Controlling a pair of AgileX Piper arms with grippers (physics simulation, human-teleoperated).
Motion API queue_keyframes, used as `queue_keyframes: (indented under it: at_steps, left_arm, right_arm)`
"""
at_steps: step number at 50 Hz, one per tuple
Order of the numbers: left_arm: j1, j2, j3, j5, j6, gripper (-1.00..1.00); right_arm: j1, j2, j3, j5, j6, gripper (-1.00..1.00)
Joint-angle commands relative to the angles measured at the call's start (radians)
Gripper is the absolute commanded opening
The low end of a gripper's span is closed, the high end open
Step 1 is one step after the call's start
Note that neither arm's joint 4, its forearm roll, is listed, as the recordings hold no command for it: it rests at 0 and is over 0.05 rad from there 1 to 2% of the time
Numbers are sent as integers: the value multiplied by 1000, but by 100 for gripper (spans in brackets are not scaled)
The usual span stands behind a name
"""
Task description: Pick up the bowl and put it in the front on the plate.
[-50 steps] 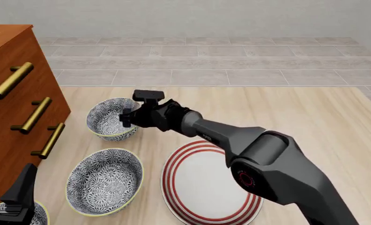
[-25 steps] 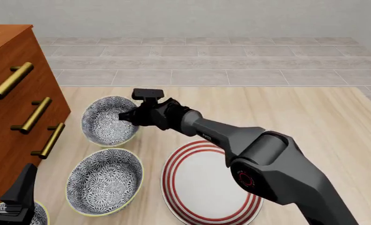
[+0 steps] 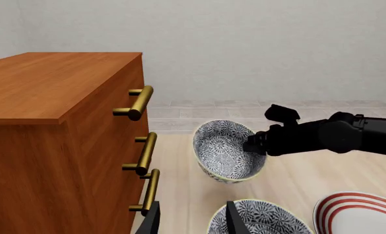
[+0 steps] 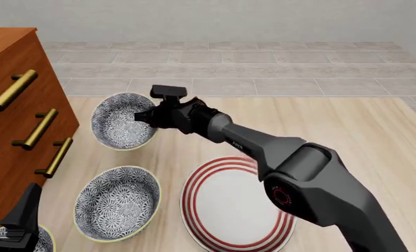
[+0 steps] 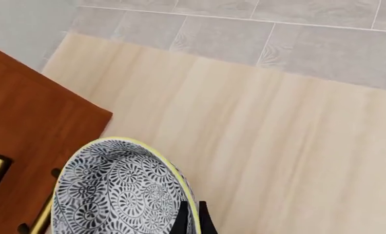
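Observation:
The bowl [image 4: 122, 122], blue-grey floral with a pale yellow rim, hangs tilted above the table's far left, its inside facing the camera. My right gripper [image 4: 147, 117] is shut on its right rim. The left wrist view shows the same bowl [image 3: 224, 150] in the air, held by the right gripper [image 3: 253, 145]. In the right wrist view the rim of the bowl [image 5: 115, 190] is pinched by the right gripper [image 5: 190, 220]. The red-ringed white plate [image 4: 229, 210] lies empty at the front centre. My left gripper [image 3: 193, 222] is open at the front left, holding nothing.
A second floral bowl [image 4: 117, 202] stands left of the plate, and a third bowl [image 4: 45, 242] peeks in at the bottom left corner by the left gripper [image 4: 20, 223]. A wooden dresser [image 4: 19, 105] with brass handles lines the left side.
The right gripper has lifted the far bowl off the table and tipped it toward the camera, carrying it up and slightly back. The left arm has not moved.

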Motion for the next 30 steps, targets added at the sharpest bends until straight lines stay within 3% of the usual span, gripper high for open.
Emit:
queue_keyframes:
  at_steps: [1, 30]
  left_arm:
    - [0, 0, 0, 0, 0, 100]
    - [0, 0, 0, 0, 0, 100]
  right_arm:
    - [-17, -63, 37, -13, 2, -100]
    - [-69, -283, 353, -87, 38, -100]
